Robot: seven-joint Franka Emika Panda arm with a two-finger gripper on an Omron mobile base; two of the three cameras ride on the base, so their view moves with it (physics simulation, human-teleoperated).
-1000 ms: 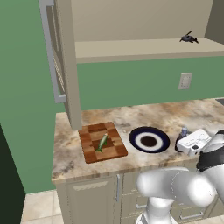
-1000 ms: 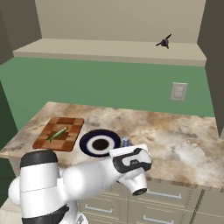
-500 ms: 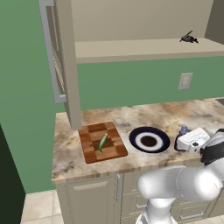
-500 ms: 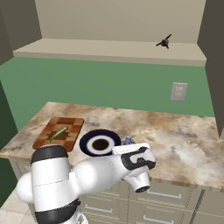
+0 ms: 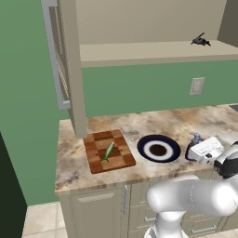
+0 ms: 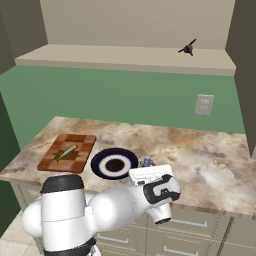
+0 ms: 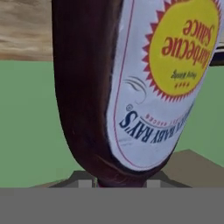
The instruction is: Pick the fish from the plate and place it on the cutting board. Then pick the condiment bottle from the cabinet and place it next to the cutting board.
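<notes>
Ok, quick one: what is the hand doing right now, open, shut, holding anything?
Hand: shut on the condiment bottle, just right of the plate.

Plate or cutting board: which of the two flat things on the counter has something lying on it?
The cutting board, the checkered wooden rectangle at the left: the green fish lies on it. The round plate beside it, navy-rimmed, has nothing on it.

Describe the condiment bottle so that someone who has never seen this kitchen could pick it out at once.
Start at the marbled stone counter and find the round navy-rimmed plate; just right of it, near the front edge, the tool is shut on the small dark brown sauce bottle. Its yellow-and-white barbecue label and pale blue-grey cap set it apart from the green fish on the checkered wooden board.
</notes>
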